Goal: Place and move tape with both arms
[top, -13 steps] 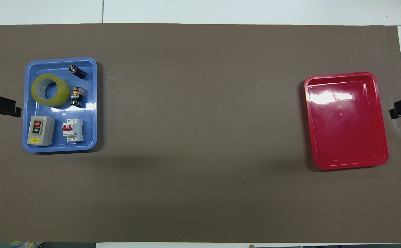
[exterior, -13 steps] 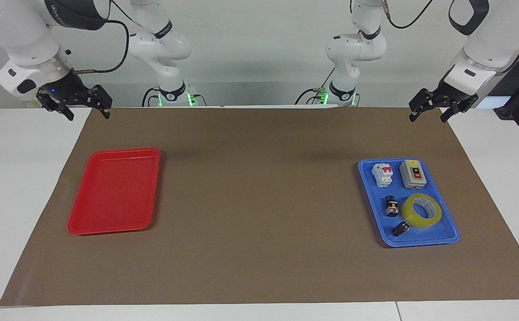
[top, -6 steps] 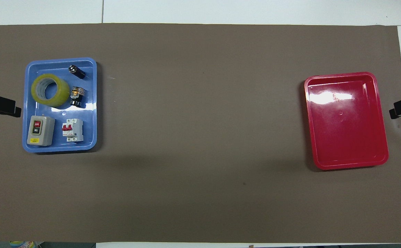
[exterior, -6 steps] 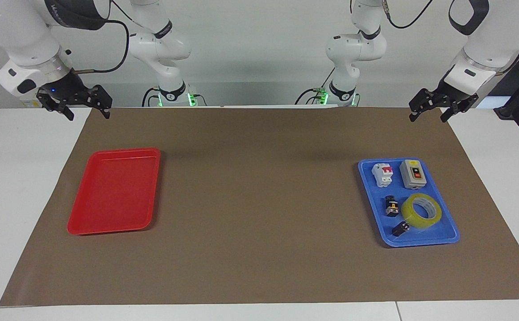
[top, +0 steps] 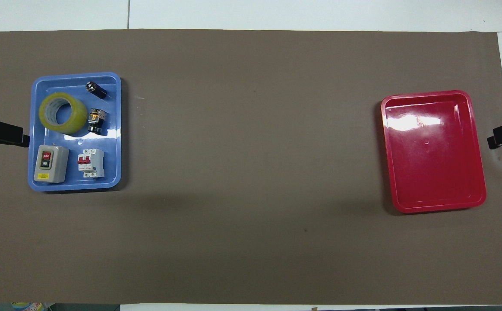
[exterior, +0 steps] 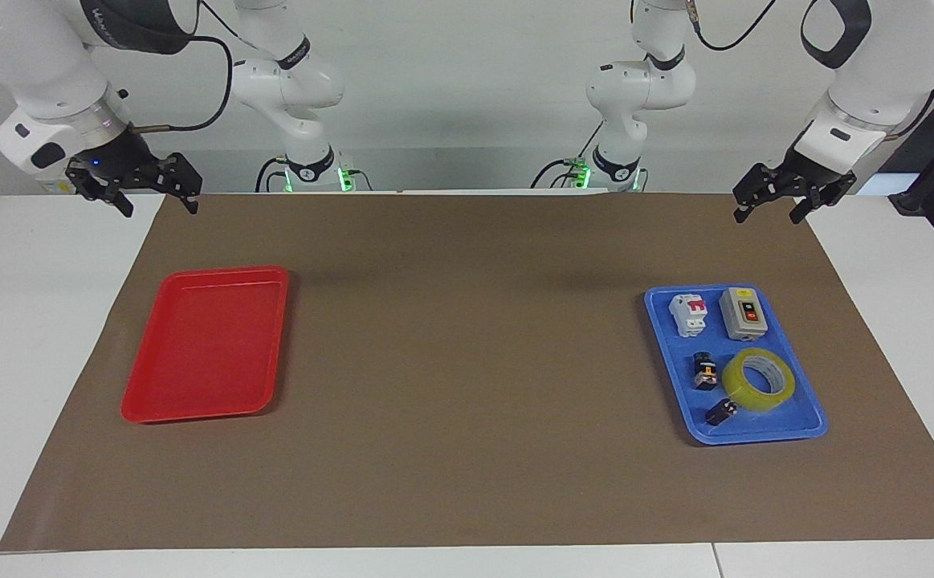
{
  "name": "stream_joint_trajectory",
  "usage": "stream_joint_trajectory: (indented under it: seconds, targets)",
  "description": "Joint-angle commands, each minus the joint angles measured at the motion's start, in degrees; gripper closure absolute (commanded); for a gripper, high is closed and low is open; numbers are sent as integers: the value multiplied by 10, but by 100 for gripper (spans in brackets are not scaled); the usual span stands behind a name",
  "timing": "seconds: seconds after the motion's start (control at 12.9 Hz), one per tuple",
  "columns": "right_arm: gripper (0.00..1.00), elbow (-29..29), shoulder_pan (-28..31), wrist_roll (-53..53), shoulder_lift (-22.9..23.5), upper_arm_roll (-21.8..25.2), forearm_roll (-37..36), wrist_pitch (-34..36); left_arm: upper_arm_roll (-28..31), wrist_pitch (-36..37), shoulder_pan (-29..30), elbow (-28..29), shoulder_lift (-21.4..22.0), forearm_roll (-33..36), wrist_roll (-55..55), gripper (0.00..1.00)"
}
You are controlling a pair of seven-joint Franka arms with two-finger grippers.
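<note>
**Tape sits in the blue tray, both grippers up at the table's ends**

Here we are: the tape point(exterior: 758, 380) lies flat in the blue tray point(exterior: 808, 428), in the half of that tray farther from the robots (white core showing through the yellow ring). Sharing the tray with it are a grey switch box point(exterior: 743, 314) and a white breaker point(exterior: 690, 313), both in the half nearer to the robots. A small black button part point(exterior: 704, 370) sits just beside the tape, and a dark little cylinder point(exterior: 720, 413) lies near the tray's farthest edge, close to the tape as well.

The left gripper point(exterior: 770, 205) hangs in the air over the brown mat point(exterior: 467, 369), by the blue tray's outer side edge, jaws spread, holding nothing.

Away from the blue tray, toward the right arm's end of the table point(exterior: 25, 321), lies a red tray point(exterior: 205, 345) with nothing in it. The right gripper point(exterior: 155, 201) hovers over the mat's edge there, well apart from the blue tray, jaws spread too and pinching nothing.
</note>
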State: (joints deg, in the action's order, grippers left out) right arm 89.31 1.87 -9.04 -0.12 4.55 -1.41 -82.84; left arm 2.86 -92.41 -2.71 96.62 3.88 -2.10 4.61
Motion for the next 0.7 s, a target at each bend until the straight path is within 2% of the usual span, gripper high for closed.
stream_joint_trajectory:
  seconds: [0.0,0.23,0.62]
  targets:
    - [0,-6,4,0,1,-2,10,5,4,-58,3,43,12,-4,8,0]
    - [0,-6,5,0,1,-2,10,5,5,-140,27,67,-18,-4,26,0]
    - [0,-5,5,0,1,-2,10,5,5,-245,71,75,-116,-4,60,0]
